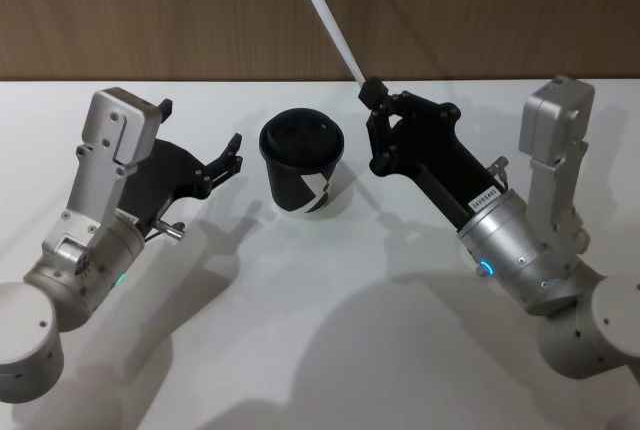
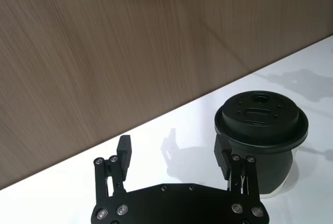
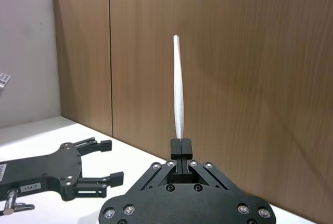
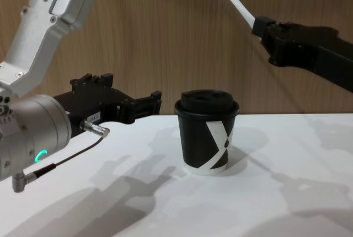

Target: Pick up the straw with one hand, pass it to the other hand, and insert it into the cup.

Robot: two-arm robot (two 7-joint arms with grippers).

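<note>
Straw (image 1: 325, 15) in right gripper (image 1: 372, 93), high beside lidded cup (image 1: 303, 165)

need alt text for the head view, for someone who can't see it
The right gripper is shut on the lower end of a white straw, which slants up and to the left, just right of a lidded black cup standing on a white table. The left gripper hovers open on the cup's left, not touching it.
</note>
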